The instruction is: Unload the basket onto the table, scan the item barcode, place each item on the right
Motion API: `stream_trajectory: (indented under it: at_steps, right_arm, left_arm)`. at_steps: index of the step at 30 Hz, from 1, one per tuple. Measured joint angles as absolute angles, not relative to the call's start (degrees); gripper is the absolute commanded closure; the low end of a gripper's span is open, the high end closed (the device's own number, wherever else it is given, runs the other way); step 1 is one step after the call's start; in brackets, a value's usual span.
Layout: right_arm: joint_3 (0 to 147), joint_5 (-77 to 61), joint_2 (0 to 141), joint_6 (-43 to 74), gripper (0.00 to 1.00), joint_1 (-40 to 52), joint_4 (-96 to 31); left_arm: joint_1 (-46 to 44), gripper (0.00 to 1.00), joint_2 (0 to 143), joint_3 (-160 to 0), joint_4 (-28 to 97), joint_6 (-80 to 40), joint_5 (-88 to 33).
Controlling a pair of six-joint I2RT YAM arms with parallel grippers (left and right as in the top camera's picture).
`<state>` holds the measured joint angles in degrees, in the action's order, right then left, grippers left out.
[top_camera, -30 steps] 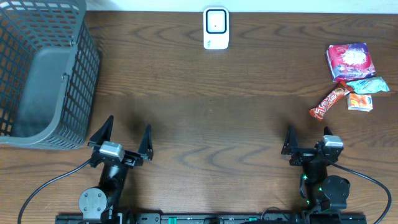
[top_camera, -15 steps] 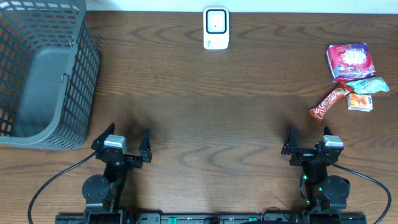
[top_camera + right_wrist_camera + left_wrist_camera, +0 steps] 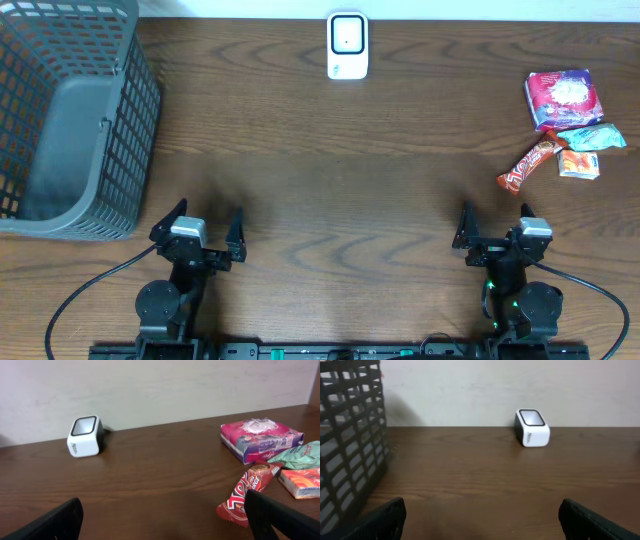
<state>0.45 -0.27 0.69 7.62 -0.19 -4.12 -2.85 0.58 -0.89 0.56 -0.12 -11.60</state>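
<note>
Scanner (image 3: 347, 45), a small white block with a dark window, stands at the far edge of the table (image 3: 330, 180), well ahead of both grippers. It lies ahead and to the right of the left gripper (image 3: 207, 216), and ahead and to the left of the right gripper (image 3: 495, 226).

Both grippers are raised above the table at the near edge with their jaws spread wide, and neither is grasping or touching anything.

The items to scan lie in a loose cluster ahead and to the right of the right gripper, well apart from it. Nearest to it is a red candy bar (image 3: 527, 166), which lies slanted. Just beyond the bar's far end is a teal wrapper (image 3: 592, 137), with a small orange packet (image 3: 579, 164) just beside it on the near side. The orange packet may be a biscuit, but its print is too small to read. Farthest off is a pink packet (image 3: 563, 97), lying flat. The right wrist view shows the same group to the right, with the candy bar (image 3: 247, 491) closest to the right finger.

A grey mesh basket (image 3: 70, 120) stands ahead and to the left of the left gripper. Its dark wall (image 3: 350, 435) fills the left side of the left wrist view.
</note>
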Motion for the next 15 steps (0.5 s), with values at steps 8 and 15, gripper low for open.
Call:
stream_trajectory:
  at_steps: [8,15]
  right_arm:
    - [0.45,-0.30,0.69,7.62,0.01,-0.19,-4.12]
    - [0.45,-0.30,0.69,7.62,0.01,-0.19,-4.12]
  left_arm:
    - [-2.85,0.02,0.58,-1.04,1.08,-0.14,-9.67]
    - [-2.85,0.02,0.58,-1.17,1.54,-1.54,-6.61]
